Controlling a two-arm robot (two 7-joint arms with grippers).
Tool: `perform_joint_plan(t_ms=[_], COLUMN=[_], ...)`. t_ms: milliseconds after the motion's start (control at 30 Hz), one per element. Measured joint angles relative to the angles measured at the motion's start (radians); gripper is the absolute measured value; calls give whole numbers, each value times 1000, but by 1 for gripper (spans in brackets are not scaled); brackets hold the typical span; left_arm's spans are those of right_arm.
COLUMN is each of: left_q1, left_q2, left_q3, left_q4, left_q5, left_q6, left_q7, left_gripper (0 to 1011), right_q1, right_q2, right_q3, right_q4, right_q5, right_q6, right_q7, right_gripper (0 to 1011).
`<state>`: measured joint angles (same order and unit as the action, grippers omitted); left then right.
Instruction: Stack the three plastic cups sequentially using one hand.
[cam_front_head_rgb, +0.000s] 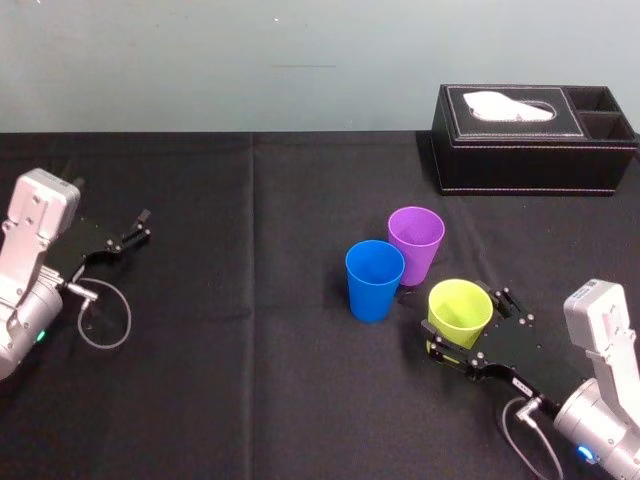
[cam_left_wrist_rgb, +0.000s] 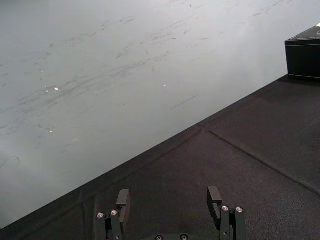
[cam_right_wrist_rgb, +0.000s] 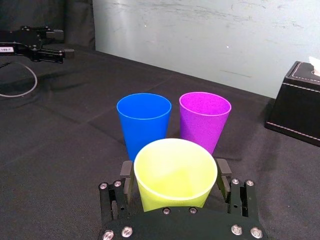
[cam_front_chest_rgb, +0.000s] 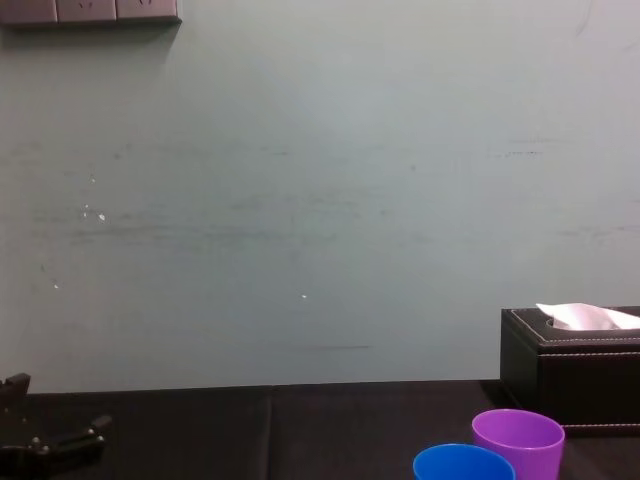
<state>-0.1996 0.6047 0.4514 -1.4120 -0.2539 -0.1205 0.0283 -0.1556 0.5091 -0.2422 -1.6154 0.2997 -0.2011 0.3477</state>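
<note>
Three plastic cups stand upright on the black tablecloth right of centre. The blue cup (cam_front_head_rgb: 374, 278) and the purple cup (cam_front_head_rgb: 415, 240) stand side by side, the purple one farther back. Nearer to me is the yellow-green cup (cam_front_head_rgb: 460, 305). My right gripper (cam_front_head_rgb: 470, 325) is open, with one finger on each side of the yellow-green cup (cam_right_wrist_rgb: 172, 165) partway up its wall. In the right wrist view the blue cup (cam_right_wrist_rgb: 143, 120) and the purple cup (cam_right_wrist_rgb: 205, 120) stand just beyond it. My left gripper (cam_left_wrist_rgb: 168, 200) rests open and empty at the far left of the table.
A black tissue box (cam_front_head_rgb: 535, 140) with a white tissue stands at the back right, behind the cups. A grey-green wall runs along the table's far edge. A loop of cable (cam_front_head_rgb: 105, 320) lies by the left arm.
</note>
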Motion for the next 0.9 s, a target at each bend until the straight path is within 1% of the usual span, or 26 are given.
perform_joint_plan(t_ms=[533, 633, 667, 700, 833, 900], left_q1=[0, 0, 0, 0, 0, 0], left_q2=[0, 0, 0, 0, 0, 0], left_q3=[0, 0, 0, 0, 0, 0], left_q4=[0, 0, 0, 0, 0, 0], left_q5=[0, 0, 0, 0, 0, 0], left_q6=[0, 0, 0, 0, 0, 0], left_q7=[0, 0, 0, 0, 0, 0], left_gripper=[1011, 1011, 1011, 1011, 1011, 1011], right_q1=[-2, -2, -2, -2, -2, -2], right_q2=[3, 3, 3, 3, 4, 4], right_q3=[-1, -1, -1, -1, -1, -1], right_q4=[-3, -3, -3, -4, -4, -4], right_q5=[1, 1, 1, 1, 1, 1], right_q6=[-2, -2, -2, -2, -2, -2], right_q7=[-2, -3, -3, -3, -3, -4], right_gripper=[1003, 947, 947, 907, 805, 791])
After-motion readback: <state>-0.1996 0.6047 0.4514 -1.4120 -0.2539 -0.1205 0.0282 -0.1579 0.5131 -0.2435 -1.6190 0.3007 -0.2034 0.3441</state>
